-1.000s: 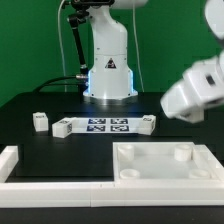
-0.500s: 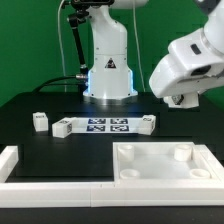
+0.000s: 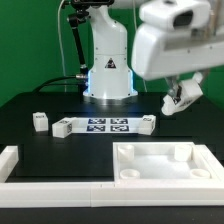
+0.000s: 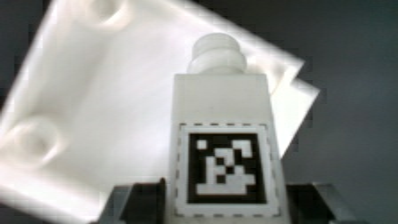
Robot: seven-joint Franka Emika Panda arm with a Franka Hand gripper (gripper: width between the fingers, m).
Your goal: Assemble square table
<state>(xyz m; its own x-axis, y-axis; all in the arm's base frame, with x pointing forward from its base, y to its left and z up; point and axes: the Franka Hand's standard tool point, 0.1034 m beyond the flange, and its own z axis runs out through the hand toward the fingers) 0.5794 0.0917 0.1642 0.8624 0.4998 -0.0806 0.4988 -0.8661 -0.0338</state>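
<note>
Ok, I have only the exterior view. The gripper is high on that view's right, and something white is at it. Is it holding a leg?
Observer: Yes. The wrist view shows the gripper shut on a white leg, clamped from both sides.
Operator: Which way does the leg point?
Observer: Its rounded peg points away from the gripper.
Operator: What lies beyond the peg?
Observer: The white table top, seen at a slant; I cannot tell whether the peg lines up with a hole.
</note>
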